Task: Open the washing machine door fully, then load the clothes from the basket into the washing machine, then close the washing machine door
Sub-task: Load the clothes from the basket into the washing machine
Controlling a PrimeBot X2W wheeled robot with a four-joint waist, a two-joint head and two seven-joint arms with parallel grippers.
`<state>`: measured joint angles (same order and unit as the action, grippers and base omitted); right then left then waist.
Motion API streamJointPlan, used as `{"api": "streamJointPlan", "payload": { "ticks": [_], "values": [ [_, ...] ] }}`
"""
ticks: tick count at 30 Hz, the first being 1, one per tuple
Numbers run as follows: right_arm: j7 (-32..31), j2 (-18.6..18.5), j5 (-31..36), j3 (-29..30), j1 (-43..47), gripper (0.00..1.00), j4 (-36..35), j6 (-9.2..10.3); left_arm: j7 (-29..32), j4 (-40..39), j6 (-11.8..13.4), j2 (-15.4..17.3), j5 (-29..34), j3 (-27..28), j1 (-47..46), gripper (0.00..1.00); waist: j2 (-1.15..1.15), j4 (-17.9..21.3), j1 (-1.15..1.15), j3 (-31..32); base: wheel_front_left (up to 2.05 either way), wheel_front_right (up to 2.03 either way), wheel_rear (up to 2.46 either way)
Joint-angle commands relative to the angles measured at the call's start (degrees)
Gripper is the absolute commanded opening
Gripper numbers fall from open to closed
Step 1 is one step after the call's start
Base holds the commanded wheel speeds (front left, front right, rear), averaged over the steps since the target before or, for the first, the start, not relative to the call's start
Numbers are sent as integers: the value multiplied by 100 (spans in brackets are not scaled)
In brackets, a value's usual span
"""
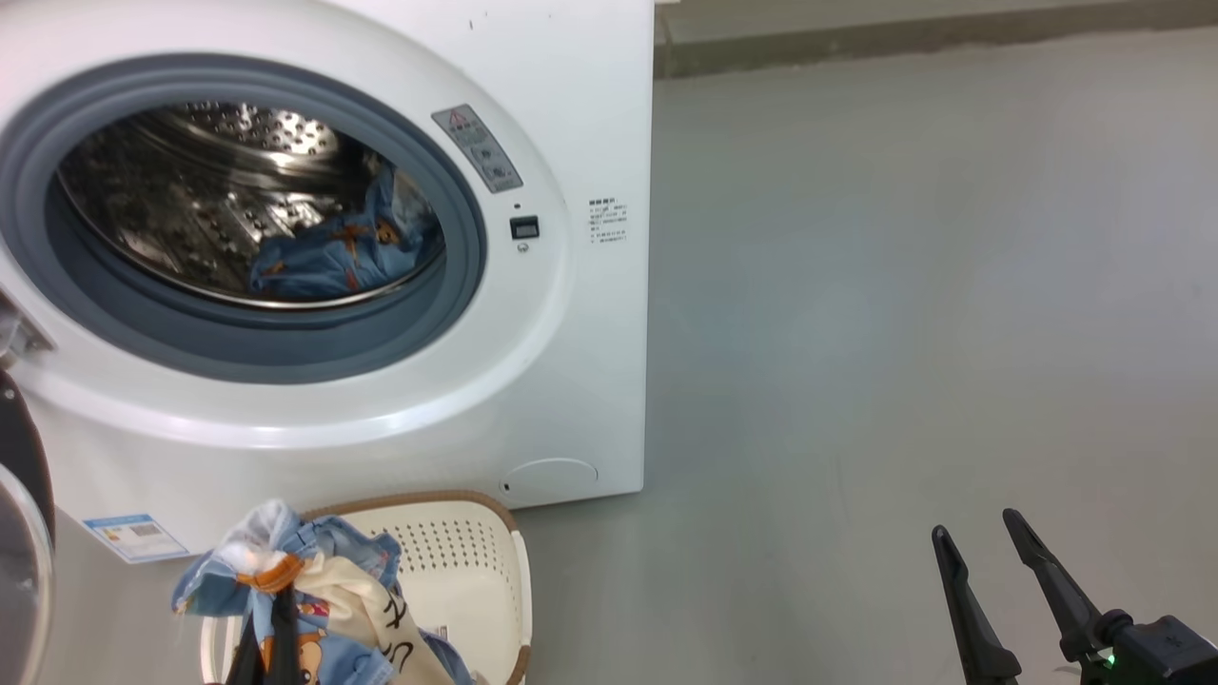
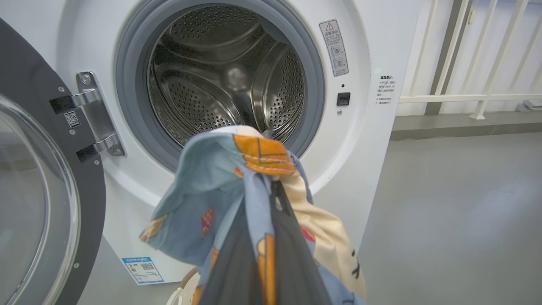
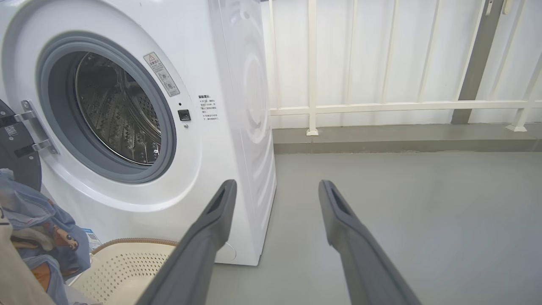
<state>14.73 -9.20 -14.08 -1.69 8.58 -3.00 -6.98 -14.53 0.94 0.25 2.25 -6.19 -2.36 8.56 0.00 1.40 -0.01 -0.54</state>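
The door (image 2: 38,190) stood wide open. One bear-print garment (image 1: 333,257) lay in the drum (image 1: 190,190) of the washing machine (image 1: 590,362). The left gripper (image 2: 275,190) was clamped on a second garment (image 2: 211,199), above the basket (image 1: 476,561) at the machine's front. The right gripper (image 1: 972,523) hung spread, empty. Loading that piece and shutting the door looked left to do.

floor (image 1: 904,285) was smooth grey, evenly lit | white railing (image 3: 381,103) stood on a raised grey kerb (image 3: 402,137) along the floor's far edge

Smooth grey floor (image 1: 904,285), faintly glossy; white railing (image 3: 381,106) of slim upright bars and one horizontal rail, set on a low grey kerb (image 3: 402,142); broad grey post (image 3: 474,63) at the railing
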Motion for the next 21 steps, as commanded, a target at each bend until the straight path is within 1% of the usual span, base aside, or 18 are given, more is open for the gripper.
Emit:
{"api": "streamJointPlan", "payload": {
  "ticks": [1, 21],
  "values": [
    [27, -69, 47, -155, -23, 100, -135, -51, -47, -233, 35, 72, 32, 157, -108, 0, 0, -11, 1, 117, 0, 0, 0],
    [27, -35, 16, -205, 45, 100, -98, -51, -47, -174, 71, 99, -7, 158, -77, 0, 0, -134, 1, 117, 0, 0, 0]
  ]
}}
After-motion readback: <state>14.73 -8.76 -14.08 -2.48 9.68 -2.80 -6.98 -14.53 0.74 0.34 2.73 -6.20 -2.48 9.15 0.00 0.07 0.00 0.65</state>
